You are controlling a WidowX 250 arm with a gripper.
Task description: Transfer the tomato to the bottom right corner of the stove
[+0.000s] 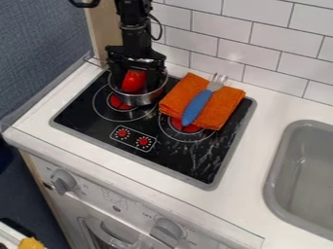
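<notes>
1. Inside a metal pot [140, 99] on the burner near the upper left corner of the stove [195, 163], a red tomato [133, 80] sits directly below the body of a black gripper [137, 83], between its two fingers.
2. The fingers stand spread, one at the tomato's left and one at its right as the camera sees it; whether either touches the skin cannot be told.
3. The line from finger to finger runs roughly side to side, crossing the tomato's taller, near-upright axis, so closing inward looks to call for little or no turn of the wrist.
4. The target, the stove's bottom right corner, lies diagonally down and to the right, well apart from the pot and beyond the printed dials [143, 141].
5. An orange cloth [228, 104] bearing a blue-handled fork [196, 107] lies just right of the pot; a lift clear of the rim, then a path below the cloth, would likely avoid both.
</notes>
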